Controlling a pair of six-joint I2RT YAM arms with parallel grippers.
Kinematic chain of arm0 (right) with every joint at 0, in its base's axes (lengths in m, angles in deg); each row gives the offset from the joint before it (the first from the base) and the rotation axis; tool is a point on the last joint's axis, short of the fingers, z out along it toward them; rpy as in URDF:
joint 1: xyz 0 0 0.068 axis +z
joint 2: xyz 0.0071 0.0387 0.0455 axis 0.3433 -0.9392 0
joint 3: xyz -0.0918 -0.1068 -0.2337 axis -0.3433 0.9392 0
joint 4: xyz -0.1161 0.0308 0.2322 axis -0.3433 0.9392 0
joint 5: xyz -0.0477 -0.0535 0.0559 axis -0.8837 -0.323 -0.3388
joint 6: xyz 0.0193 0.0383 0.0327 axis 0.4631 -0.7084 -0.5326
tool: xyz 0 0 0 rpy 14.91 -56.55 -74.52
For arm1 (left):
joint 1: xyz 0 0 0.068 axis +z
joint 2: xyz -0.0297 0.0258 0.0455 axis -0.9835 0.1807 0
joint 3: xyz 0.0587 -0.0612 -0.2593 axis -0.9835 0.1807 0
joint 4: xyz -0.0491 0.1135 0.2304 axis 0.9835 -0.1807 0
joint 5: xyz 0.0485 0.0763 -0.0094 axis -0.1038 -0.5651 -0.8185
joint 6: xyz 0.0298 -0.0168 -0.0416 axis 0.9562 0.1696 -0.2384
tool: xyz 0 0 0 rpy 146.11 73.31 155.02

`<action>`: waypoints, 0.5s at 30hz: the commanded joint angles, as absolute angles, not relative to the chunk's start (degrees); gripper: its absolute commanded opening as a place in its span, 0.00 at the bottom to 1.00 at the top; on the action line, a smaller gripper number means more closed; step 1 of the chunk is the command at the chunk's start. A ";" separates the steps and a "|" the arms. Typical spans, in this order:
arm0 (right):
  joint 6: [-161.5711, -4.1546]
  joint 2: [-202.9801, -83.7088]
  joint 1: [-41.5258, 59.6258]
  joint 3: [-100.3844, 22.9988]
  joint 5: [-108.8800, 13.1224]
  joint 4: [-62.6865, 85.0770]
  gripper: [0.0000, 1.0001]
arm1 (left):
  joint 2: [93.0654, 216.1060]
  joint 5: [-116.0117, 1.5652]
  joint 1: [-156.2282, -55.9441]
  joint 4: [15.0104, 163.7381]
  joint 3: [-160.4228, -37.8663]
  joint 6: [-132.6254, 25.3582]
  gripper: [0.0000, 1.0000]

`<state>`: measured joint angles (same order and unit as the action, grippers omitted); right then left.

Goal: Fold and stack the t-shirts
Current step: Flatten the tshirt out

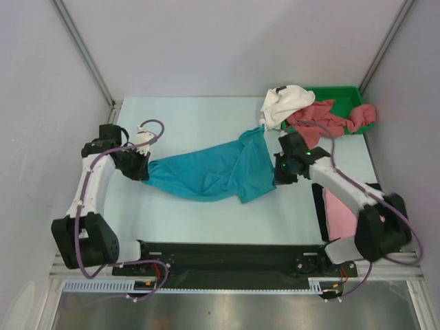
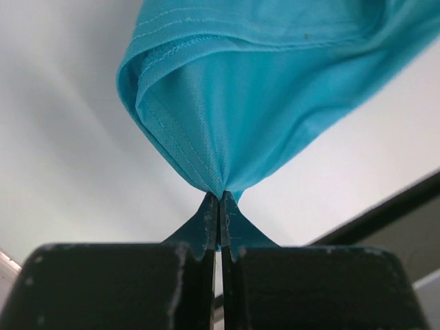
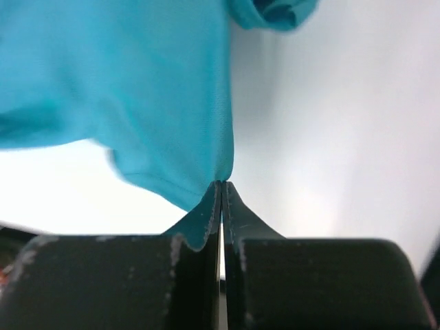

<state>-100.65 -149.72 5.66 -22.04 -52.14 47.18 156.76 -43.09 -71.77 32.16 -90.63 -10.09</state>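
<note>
The teal-blue t-shirt (image 1: 210, 172) hangs stretched between my two grippers above the table's middle. My left gripper (image 1: 141, 168) is shut on its left end; the left wrist view shows the stitched hem (image 2: 227, 103) pinched at the fingertips (image 2: 221, 199). My right gripper (image 1: 282, 168) is shut on its right edge, with the cloth (image 3: 137, 89) pinched at the tips (image 3: 221, 185). A white t-shirt (image 1: 285, 103) and dusty-red t-shirts (image 1: 326, 118) lie piled in and over the green tray (image 1: 344, 93) at back right. A light pink t-shirt (image 1: 337, 213) lies at the right, partly under my right arm.
Grey enclosure walls stand on the left, right and back. A black panel (image 1: 234, 258) runs along the near edge between the arm bases. A dark mat (image 1: 320, 199) lies under the pink shirt.
</note>
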 commanded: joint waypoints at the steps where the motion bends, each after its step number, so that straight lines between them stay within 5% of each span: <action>1: -100.92 -134.19 5.23 -27.98 -49.90 58.30 0.00 | 150.73 -34.12 -69.23 18.65 -97.97 -2.52 0.00; 6: -103.02 -119.43 7.17 -41.78 -47.61 72.90 0.00 | 148.97 -25.68 -65.79 3.27 -107.90 3.65 0.00; 15: -104.53 -119.03 7.26 -73.60 -47.18 76.44 0.00 | 147.38 -23.91 -65.79 3.25 -132.95 -5.83 0.00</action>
<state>-103.45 -116.28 7.12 -67.81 -48.82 74.08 148.37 -28.32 -66.18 11.11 -127.07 -3.12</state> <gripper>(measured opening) 0.009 0.010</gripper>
